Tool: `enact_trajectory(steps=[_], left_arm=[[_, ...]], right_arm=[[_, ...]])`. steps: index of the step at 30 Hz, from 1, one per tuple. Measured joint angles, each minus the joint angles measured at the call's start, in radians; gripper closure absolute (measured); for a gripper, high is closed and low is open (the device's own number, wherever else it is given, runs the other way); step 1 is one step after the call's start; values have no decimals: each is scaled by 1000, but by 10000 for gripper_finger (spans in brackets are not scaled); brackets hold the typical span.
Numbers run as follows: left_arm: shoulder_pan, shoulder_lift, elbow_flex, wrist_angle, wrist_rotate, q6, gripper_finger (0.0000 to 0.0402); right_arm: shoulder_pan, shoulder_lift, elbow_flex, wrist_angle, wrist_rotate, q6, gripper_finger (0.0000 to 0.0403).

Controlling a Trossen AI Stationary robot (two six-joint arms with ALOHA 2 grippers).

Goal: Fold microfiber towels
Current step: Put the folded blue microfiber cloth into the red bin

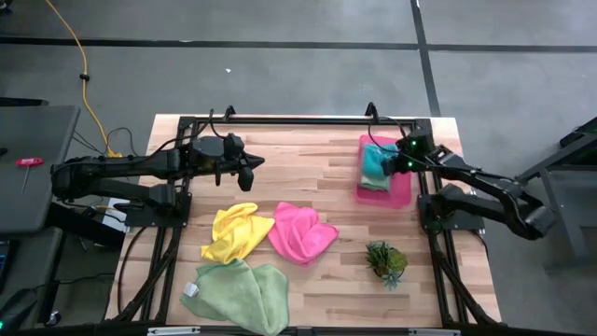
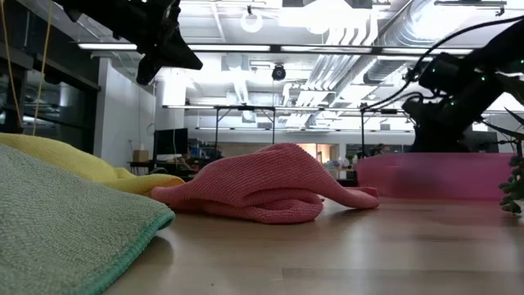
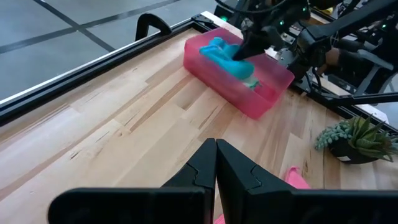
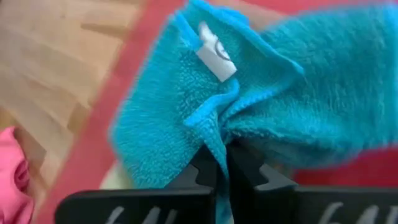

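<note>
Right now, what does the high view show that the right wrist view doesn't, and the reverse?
Only the high view shows the left gripper shut and empty above bare table, the yellow towel, the two pale green towels and the small plant.

Only the right wrist view shows the right gripper shut on a fold of the teal towel, and its white label.

Both show the teal towel, the pink tray and the hot pink towel.

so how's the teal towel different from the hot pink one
The fuzzy teal microfiber towel sits in the rigid pink plastic tray, pinched by the right hand. The fuzzy hot pink microfiber towel lies crumpled on the bare wooden table, untouched. Both are unfolded.
</note>
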State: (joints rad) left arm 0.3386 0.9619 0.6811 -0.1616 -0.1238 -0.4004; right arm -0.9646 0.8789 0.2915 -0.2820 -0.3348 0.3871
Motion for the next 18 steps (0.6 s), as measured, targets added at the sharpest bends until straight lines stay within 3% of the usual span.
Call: enact_trajectory(steps=[11,16,18], left_arm=[[0,0,0,0,0,-1,401],[0,0,0,0,2,0,401],[0,0,0,0,2,0,401]], right_arm=[[1,-4,93,85,-95,49,403],[1,-5,137,138,-248,-14,403],[2,0,136,79,-269,-47,403]])
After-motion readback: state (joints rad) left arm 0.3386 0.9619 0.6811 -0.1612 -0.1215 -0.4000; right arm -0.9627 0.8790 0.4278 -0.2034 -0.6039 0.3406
